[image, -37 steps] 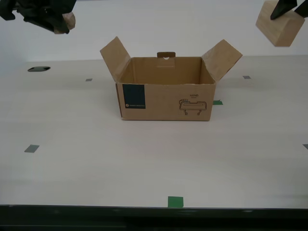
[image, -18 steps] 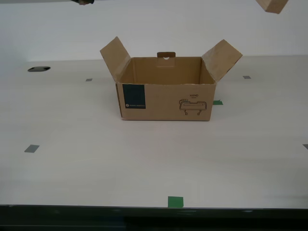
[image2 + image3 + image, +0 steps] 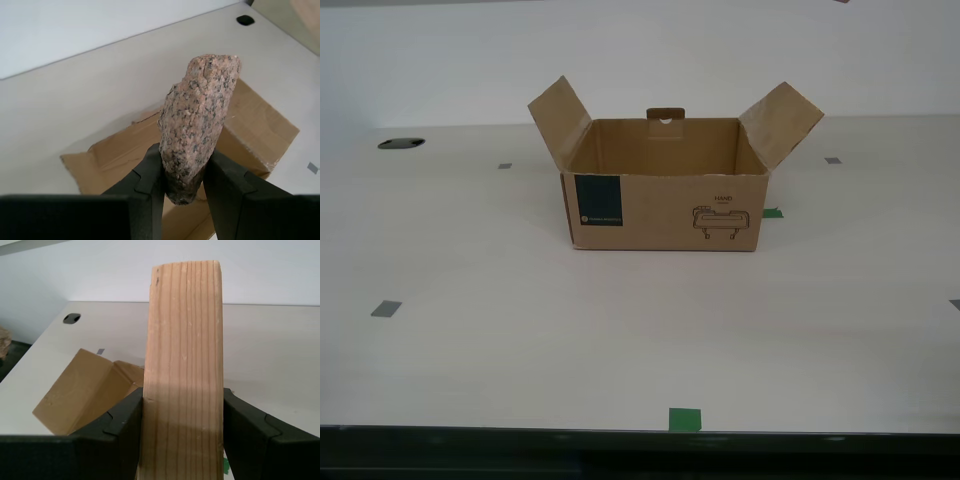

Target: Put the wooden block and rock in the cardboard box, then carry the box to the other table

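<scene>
Only cardboard box (image 3: 663, 185) on taped tabletop (image 3: 620, 330).

My first gripper (image 3: 182, 440): fingers clamped on wooden block (image 3: 183, 365). My second gripper (image 3: 182, 185): fingers clamped on rock (image 3: 196, 125).

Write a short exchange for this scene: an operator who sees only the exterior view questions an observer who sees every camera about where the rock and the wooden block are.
Operator: The exterior view shows only the cardboard box, flaps open, on the table. No arms. Where is the rock?
Observer: The rock is clamped in my second gripper, off the table, with the box below it.
Operator: And the wooden block?
Observer: The wooden block is in my first gripper. It is pinched between both fingers, with its long side pointing out from the jaws.
</scene>
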